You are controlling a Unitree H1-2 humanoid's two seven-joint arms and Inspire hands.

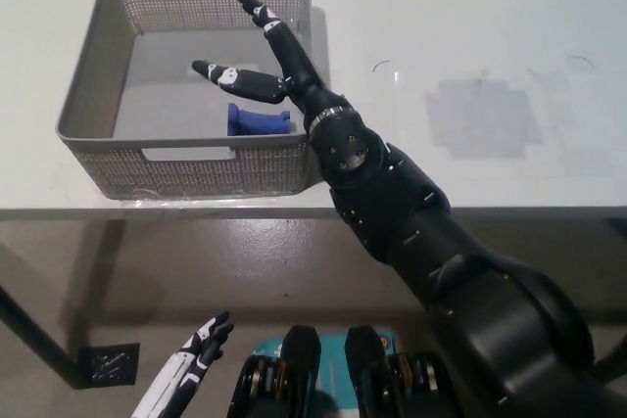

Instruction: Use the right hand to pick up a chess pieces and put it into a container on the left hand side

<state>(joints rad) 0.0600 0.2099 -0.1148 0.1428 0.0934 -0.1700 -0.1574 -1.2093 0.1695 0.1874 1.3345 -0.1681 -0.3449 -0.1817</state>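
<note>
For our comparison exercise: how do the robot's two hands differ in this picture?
The right hand is black and reaches over the grey basket, above the blue chess piece; the left hand is white and rests low, below the table edge. Shared: each robot hand is open and holds nothing.

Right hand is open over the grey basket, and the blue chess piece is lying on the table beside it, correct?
Not quite. In the head view the right hand is open over the grey basket, but the blue chess piece lies inside it.
</note>
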